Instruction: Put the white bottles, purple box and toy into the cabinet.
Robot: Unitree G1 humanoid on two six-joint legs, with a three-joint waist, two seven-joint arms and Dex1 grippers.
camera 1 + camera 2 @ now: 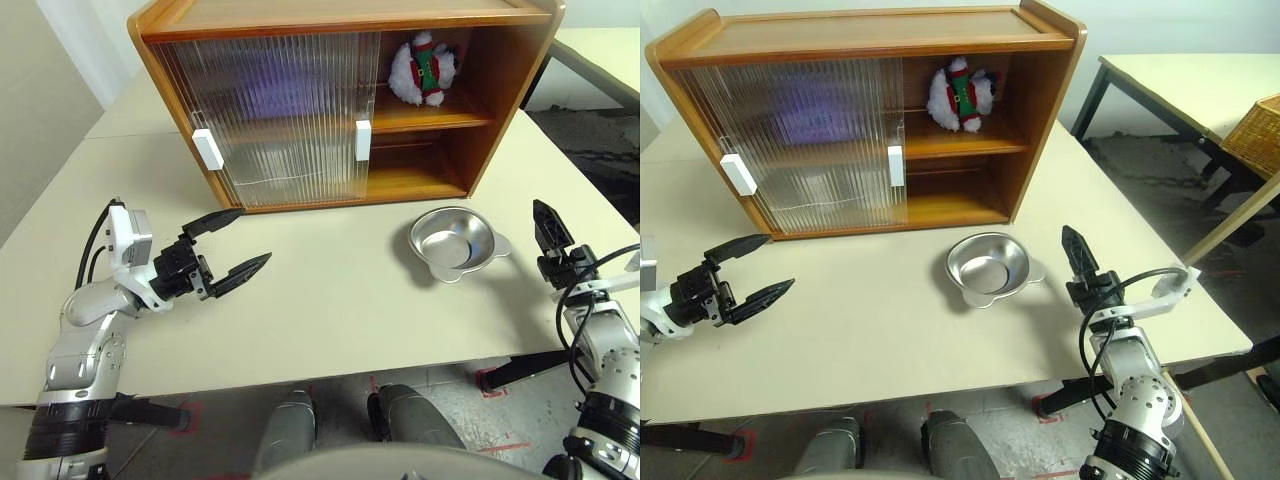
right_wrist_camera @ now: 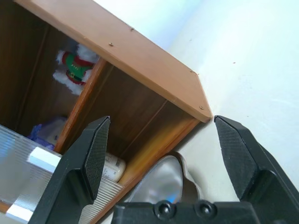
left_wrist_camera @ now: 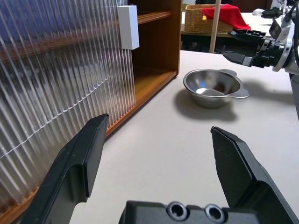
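Tabletop (image 1: 330, 300): left pincer (image 1: 237, 245) level, right pincer (image 1: 1077, 258) raised (both open).

Orange-brown wooden cabinet (image 1: 500, 90), smooth with soft sheen; ribbed translucent plastic doors (image 1: 270, 120), white matt handles (image 1: 208, 149). Plush cloth toy (image 1: 422, 70) at upper right. Shiny polished metal bowl (image 1: 455, 242). Matt, smooth cream bench (image 1: 330, 310). Matt black plastic claw fingers (image 3: 79, 163).

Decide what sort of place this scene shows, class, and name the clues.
Probably an indoor lab or workroom: a wooden cabinet staged on a plain table, a second table beside it, red tape marks on the floor.
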